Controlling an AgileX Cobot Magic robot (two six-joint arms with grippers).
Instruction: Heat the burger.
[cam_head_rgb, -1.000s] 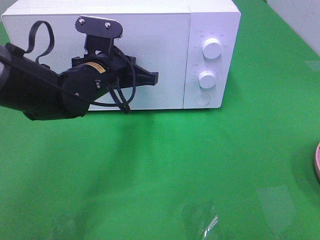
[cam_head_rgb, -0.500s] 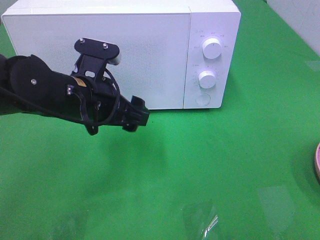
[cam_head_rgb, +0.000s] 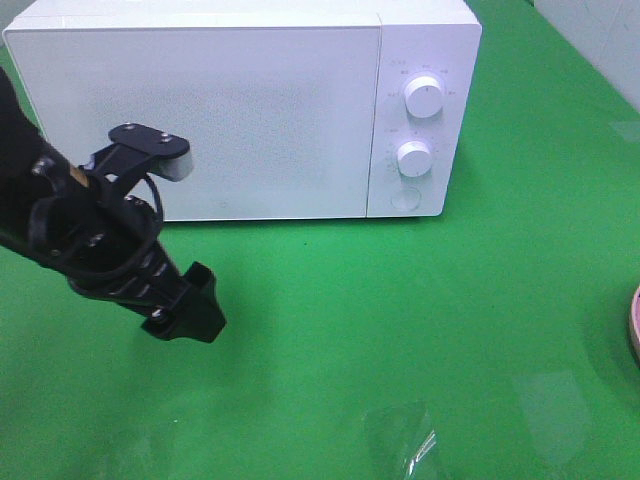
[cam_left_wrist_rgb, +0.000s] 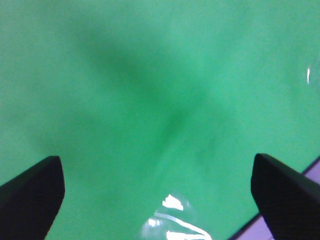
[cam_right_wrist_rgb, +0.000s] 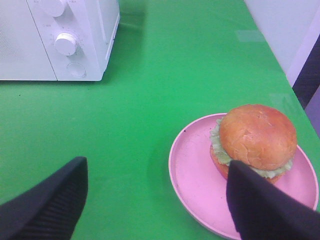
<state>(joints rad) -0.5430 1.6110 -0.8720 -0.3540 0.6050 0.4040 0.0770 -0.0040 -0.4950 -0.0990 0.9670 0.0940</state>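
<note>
Green table: one white microwave with two dials, one burger, one pink plate.
Burger upright on plate, off-centre. Left gripper angled down over bare table, spread wide, empty; right gripper likewise wide, empty, near plate.

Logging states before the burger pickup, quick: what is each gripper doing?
Left gripper: open, empty.
Right gripper: open, empty.

Microwave dial markings too small, illegible.
</note>
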